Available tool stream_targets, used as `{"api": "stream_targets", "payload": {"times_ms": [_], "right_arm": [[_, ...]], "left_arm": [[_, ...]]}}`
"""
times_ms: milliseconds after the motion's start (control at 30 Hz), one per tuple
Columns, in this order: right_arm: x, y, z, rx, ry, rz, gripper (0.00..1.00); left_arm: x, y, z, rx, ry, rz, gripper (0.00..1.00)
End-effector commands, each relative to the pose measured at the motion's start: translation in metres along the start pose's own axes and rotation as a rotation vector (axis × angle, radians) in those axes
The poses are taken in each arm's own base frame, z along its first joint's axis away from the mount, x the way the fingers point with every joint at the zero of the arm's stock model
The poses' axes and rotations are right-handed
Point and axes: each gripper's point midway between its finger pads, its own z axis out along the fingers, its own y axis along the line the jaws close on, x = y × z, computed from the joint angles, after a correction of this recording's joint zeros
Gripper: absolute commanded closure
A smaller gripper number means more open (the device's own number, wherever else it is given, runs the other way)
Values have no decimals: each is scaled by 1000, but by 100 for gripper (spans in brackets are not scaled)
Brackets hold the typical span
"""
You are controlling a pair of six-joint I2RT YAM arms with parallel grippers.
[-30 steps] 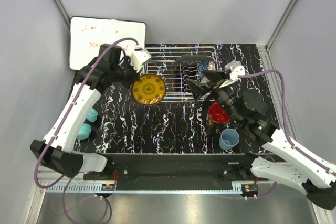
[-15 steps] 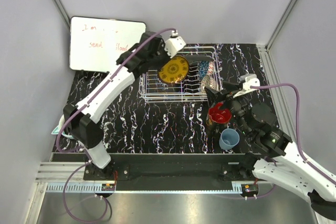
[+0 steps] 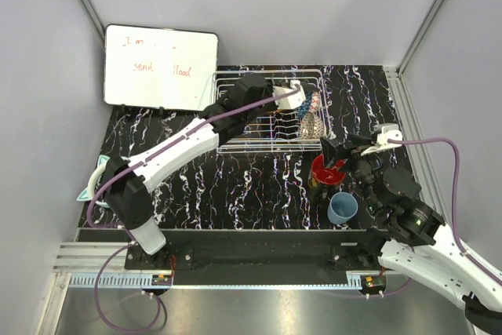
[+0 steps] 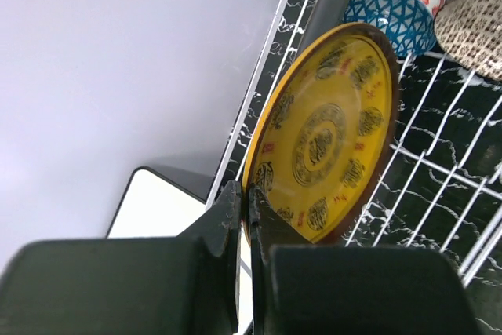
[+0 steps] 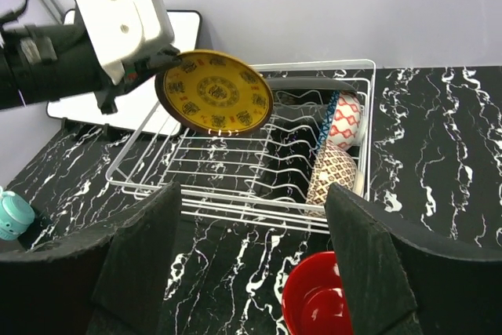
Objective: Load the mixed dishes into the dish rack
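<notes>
My left gripper is shut on the rim of the yellow round plate and holds it tilted on edge above the white wire dish rack. The plate also shows in the right wrist view. In the rack's right end stand the dark rectangular plate, the blue patterned bowl and the beige patterned bowl. The black mug with red inside and the light-blue cup stand on the table in front of the rack. My right gripper is open and empty, just above the mug.
A whiteboard with red writing lies at the back left beside the rack. Teal headphones lie at the table's left edge. The left arm stretches diagonally across the black marbled table. Grey walls close in the back and sides.
My left arm has carried the yellow plate from in front of the rack's left corner up and right, over the rack. My right gripper has drawn back from the rack to above the mug.
</notes>
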Motion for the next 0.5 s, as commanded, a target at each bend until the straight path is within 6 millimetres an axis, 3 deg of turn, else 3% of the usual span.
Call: {"api": "stream_targets", "payload": {"times_ms": [0, 467], "right_arm": [[-4, -10, -6, 43, -22, 36, 18], [11, -14, -9, 49, 8, 51, 17]], "left_arm": [[-32, 35, -14, -192, -111, 125, 100], [-54, -3, 18, -243, -191, 278, 100]]}}
